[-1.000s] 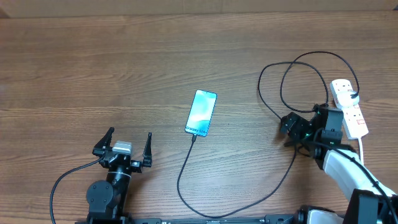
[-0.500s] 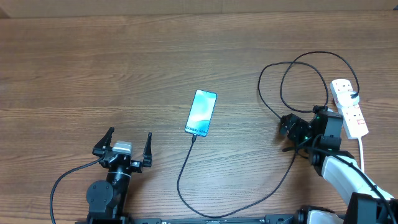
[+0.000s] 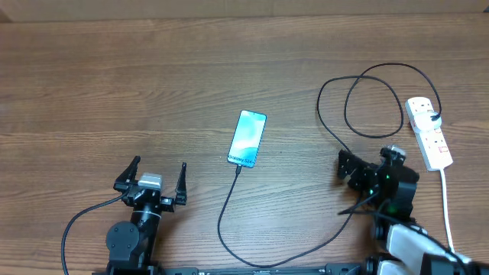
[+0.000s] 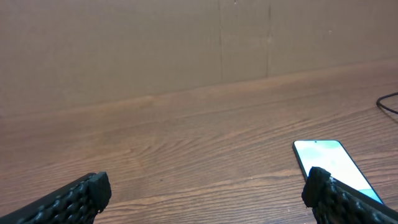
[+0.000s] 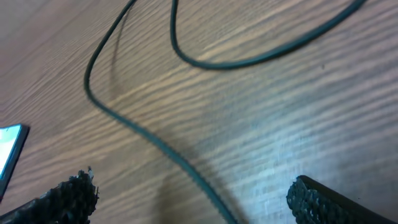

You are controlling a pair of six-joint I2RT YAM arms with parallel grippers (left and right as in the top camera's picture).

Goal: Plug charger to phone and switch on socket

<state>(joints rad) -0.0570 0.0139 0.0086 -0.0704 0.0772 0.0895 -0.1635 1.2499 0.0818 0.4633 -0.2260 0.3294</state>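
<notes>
Right gripper [image 5: 191, 190] has pulled back from the socket [image 3: 429, 131]; it and the left gripper [image 3: 159, 169] gape wide, empty. We note the charger [image 3: 229, 206] seemingly meeting the phone [image 3: 247, 138], centre. Risk: its next reach snags the charger loop beneath, yanking the tip loose.

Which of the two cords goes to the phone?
The thin black charger, its tip at the phone's near end; the thicker white cord leaves the socket.

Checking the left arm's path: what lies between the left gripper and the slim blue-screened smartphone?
Overhead, only bare brown wooden table separates the open left gripper from the slim blue-screened smartphone; the thin black charger cable passes beside that stretch.
</notes>
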